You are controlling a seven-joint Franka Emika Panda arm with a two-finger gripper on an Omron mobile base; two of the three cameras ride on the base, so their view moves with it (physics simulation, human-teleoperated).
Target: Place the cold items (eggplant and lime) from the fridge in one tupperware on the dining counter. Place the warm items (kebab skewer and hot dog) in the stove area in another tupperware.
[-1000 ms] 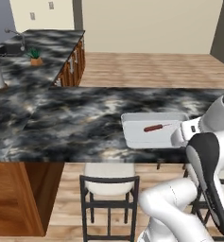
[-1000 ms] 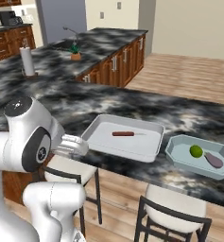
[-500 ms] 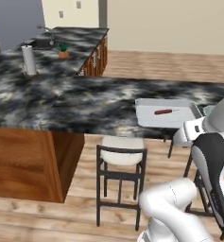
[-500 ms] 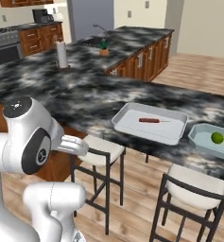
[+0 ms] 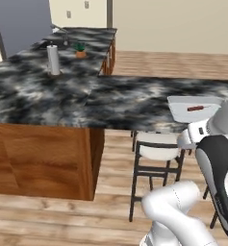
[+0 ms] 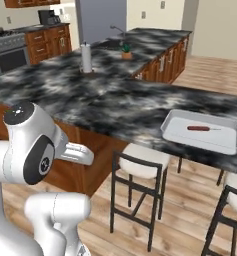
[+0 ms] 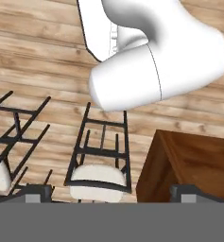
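A pale grey tupperware (image 5: 179,102) (image 6: 173,131) sits at the near edge of the marbled dining counter (image 5: 62,96) (image 6: 90,95). A red kebab skewer (image 5: 195,108) (image 6: 198,128) lies inside it. My gripper (image 7: 113,194) is open with nothing between its fingertips (image 7: 38,191). It points down at the wooden floor, a stool and the counter's brown base. The grey fridge (image 5: 24,24) (image 6: 100,20) stands shut at the back. The stove area (image 6: 7,50) is at the far left of the right base view.
A white paper-towel roll (image 5: 53,59) (image 6: 86,57) and a small potted plant (image 5: 79,48) (image 6: 126,50) stand on the far counter. Black-framed stools (image 5: 156,151) (image 6: 140,160) (image 7: 97,182) line the counter's near side. My own white arm hangs close above the hand camera.
The base has driven, so both base views shifted: the counter slid right and the stove came into view. The second tupperware with lime and eggplant left the right base view. Gripper stays open.
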